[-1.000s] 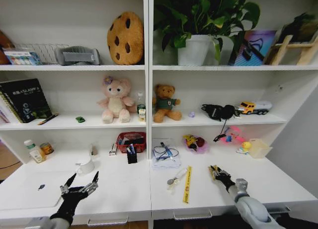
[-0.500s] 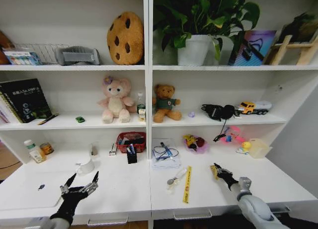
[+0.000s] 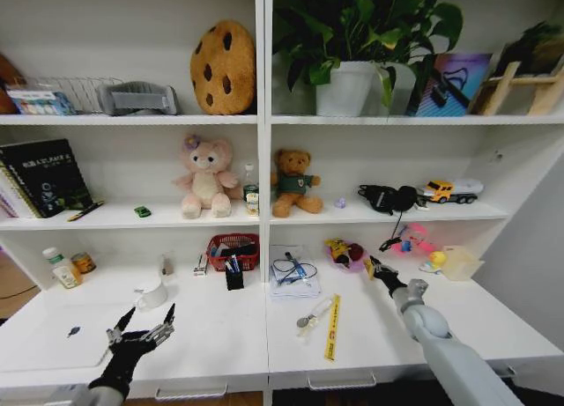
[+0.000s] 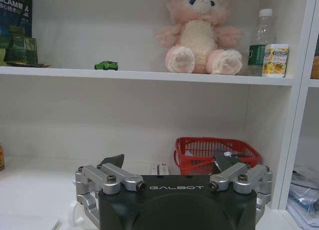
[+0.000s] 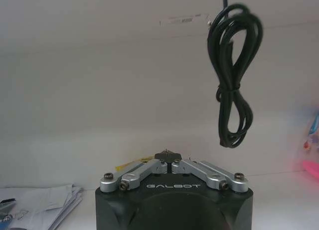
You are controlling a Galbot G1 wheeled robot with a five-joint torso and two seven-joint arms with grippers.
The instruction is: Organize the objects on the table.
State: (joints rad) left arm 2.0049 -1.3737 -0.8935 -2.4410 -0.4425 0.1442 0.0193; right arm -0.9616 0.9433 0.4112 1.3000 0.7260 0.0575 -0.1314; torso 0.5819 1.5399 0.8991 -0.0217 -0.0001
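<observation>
My left gripper [image 3: 145,321] hovers open over the front left of the white table [image 3: 220,340], nothing between its fingers; the left wrist view shows its jaws spread [image 4: 169,162]. Just left of it lies the thin silver-white laptop [image 3: 48,340], lid closed. A tiny green toy car [image 3: 142,211] [image 4: 106,66] and a black pen [image 3: 85,211] sit on the shelf above. A blue pen [image 3: 296,266] rests on a stack of papers. My right gripper [image 3: 374,267] [image 5: 168,155] is shut on a thin yellow item, raised over the table's right half near a pink bowl.
A white mug [image 3: 152,294], a red basket [image 3: 233,251] [image 4: 217,152], a black pen holder [image 3: 234,278], a yellow ruler [image 3: 333,327] and a pink bowl of toys [image 3: 345,254] stand on the table. A black cable [image 5: 234,80] hangs off the shelf by the right gripper.
My right gripper has moved from near the table's front toward the back, up beside the pink bowl, now shut. The left gripper has not moved.
</observation>
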